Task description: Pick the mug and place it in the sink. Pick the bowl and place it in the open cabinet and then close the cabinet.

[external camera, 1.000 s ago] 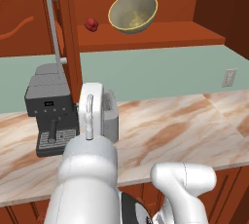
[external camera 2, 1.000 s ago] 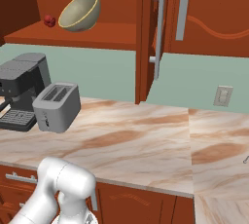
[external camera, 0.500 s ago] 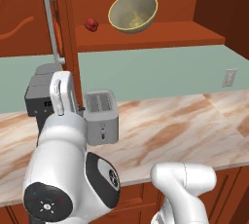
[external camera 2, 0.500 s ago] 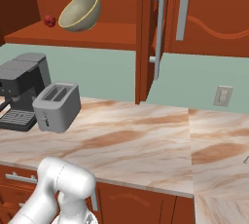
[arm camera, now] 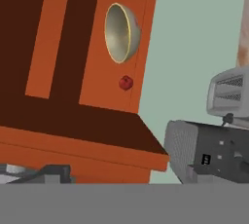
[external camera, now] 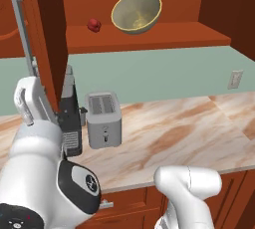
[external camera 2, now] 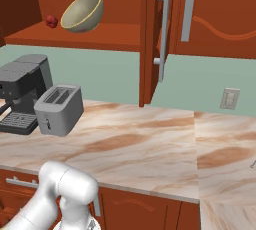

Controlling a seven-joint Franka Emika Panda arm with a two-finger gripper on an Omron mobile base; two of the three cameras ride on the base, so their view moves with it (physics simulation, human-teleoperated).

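**Shelf and worktop**

The bowl [external camera: 136, 12] sits tilted on the open cabinet [external camera: 149, 36] shelf, a small red object [external camera: 93, 24] beside it. Below, the marble worktop [external camera 2: 150, 144] carries a toaster [external camera 2: 59, 109] and a coffee machine [external camera 2: 22, 91], side by side.

Top centre of the left base view, the bowl [external camera: 136, 12] sits tilted on the cabinet [external camera: 149, 36] shelf, a small fruit [external camera: 93, 24] just left. Below, the toaster [external camera: 103, 119] stands on the tabletop [external camera: 184, 133], coffee machine [external camera: 70, 116] at its left.
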